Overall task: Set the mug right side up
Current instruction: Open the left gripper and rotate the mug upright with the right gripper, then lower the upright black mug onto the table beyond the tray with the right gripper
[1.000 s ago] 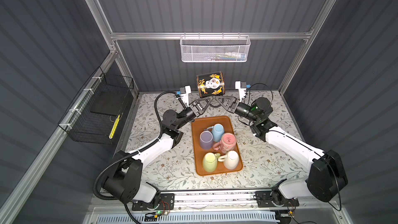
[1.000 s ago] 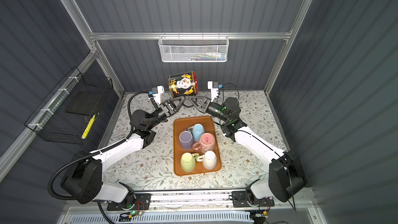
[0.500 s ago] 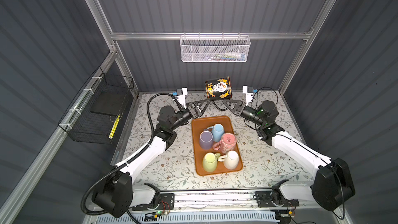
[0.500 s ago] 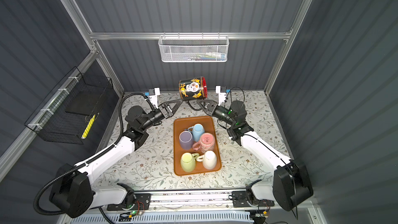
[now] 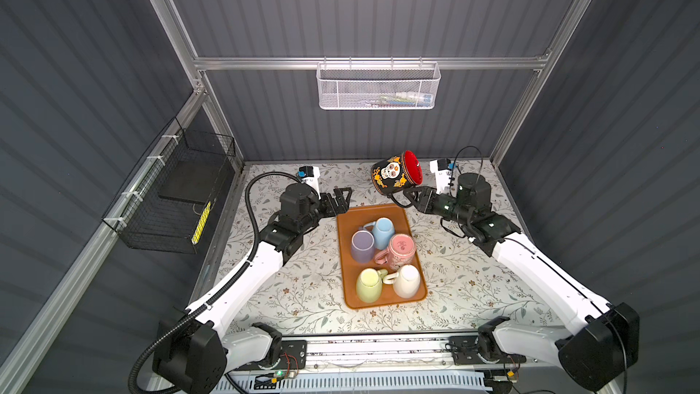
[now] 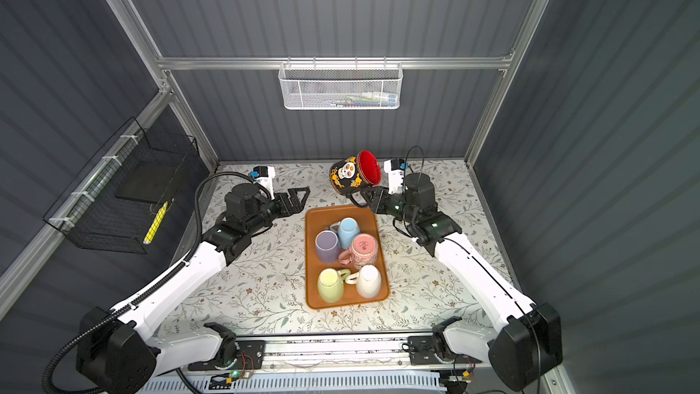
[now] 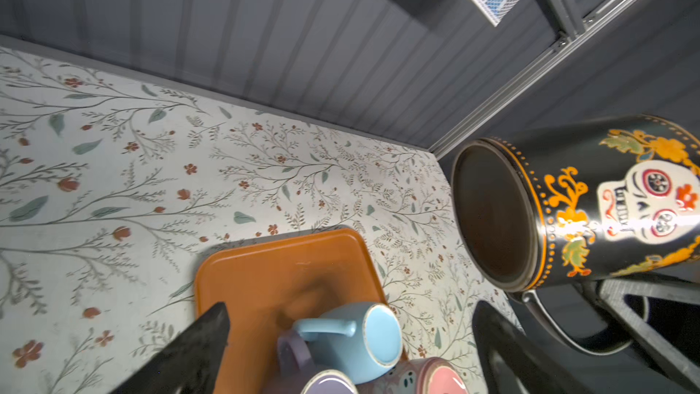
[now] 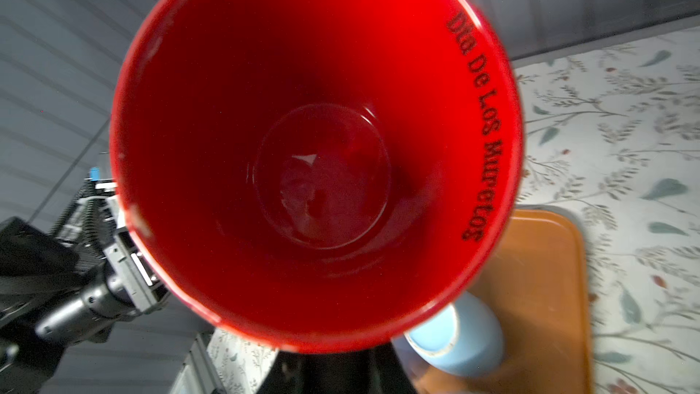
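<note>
The mug [image 5: 394,176] [image 6: 352,174] is black with a painted skull and a red inside. It hangs in the air over the far end of the orange tray [image 5: 363,214], lying roughly on its side. Its mouth faces the right arm and its dark base [image 7: 492,217] faces left. My right gripper [image 5: 411,197] [image 6: 369,197] is shut on the mug's handle from the right. The red inside [image 8: 314,145] fills the right wrist view above the right gripper [image 8: 325,369]. My left gripper [image 5: 342,198] [image 6: 301,198] [image 7: 352,316] stands open and empty, left of the mug and apart from it.
Several mugs stand upside down on the tray [image 6: 329,214]: blue [image 5: 382,233], purple [image 5: 361,246], pink [image 5: 401,253], yellow-green [image 5: 369,284] and white [image 5: 407,280]. A white mesh basket [image 5: 377,87] hangs on the back wall, and a black wire basket [image 5: 174,198] on the left wall.
My left gripper opened, let go of the mug and drew back to the left. The right gripper carried the mug to the right and turned its red mouth into view.
</note>
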Controlling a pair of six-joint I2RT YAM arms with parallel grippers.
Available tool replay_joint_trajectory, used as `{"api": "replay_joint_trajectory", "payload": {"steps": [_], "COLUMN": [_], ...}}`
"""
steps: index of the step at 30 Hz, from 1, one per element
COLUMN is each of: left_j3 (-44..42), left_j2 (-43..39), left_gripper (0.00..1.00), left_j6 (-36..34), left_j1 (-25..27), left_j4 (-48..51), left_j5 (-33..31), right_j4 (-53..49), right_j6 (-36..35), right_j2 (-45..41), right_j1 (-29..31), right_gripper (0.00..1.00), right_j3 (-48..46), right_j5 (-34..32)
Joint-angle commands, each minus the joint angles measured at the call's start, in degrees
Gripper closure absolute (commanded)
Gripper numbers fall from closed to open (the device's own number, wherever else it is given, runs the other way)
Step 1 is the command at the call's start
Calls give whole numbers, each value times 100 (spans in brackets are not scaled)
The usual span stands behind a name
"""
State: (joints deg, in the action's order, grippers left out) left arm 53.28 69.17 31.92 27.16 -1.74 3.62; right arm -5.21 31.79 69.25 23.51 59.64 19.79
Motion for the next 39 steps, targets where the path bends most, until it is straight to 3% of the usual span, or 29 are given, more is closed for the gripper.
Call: {"api": "replay_joint_trajectory", "payload": {"steps": [1, 6, 25, 39], "left_j3": [-271, -468, -1250, -1979], "left_j2": [-149, -244, -429, -423], "left_gripper": [0, 0, 0, 0], "left_j6": [-117, -162, -611, -679], "left_j1": [-17, -17, -17, -19], "left_j4": [287, 482, 659, 165], "left_j5": [-493, -665, -820, -1027], "right_j4": [-128, -723, -985, -1318], "right_j6": [-757, -1072, -2072, -2358], "right_j2": [-157, 228, 2017, 3452], "right_j1": [-72, -282, -698, -909], "right_gripper": [100, 100, 100, 100], "right_j3": [653, 1087, 1866, 2828], "right_j5": [-780, -1233, -2322, -2705]}}
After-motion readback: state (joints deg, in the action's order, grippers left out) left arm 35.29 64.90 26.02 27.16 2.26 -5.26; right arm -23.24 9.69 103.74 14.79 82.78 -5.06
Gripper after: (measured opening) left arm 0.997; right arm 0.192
